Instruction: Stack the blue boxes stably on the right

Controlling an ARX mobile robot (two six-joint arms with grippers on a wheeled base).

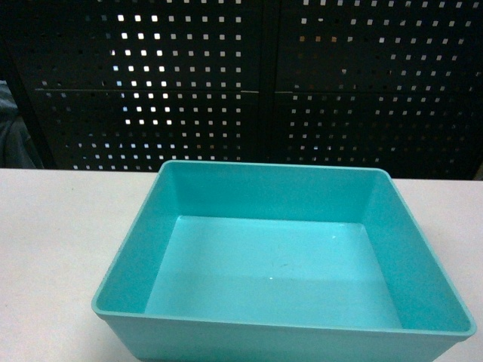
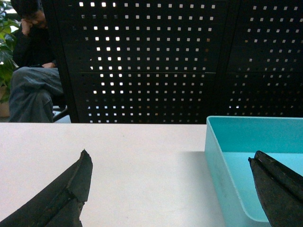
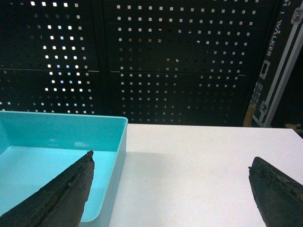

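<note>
**Three views toward one wall**

The head camera looks forward and down, close over the blue box on the surface. Both wrist cameras sit low, facing the perforated panel. The left shows the box's left wall, the right its right wall.

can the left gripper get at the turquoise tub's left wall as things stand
Probably yes. The left gripper is open but still away from the left wall of the turquoise tub, with neither finger over the tub. Nothing lies between.
</note>
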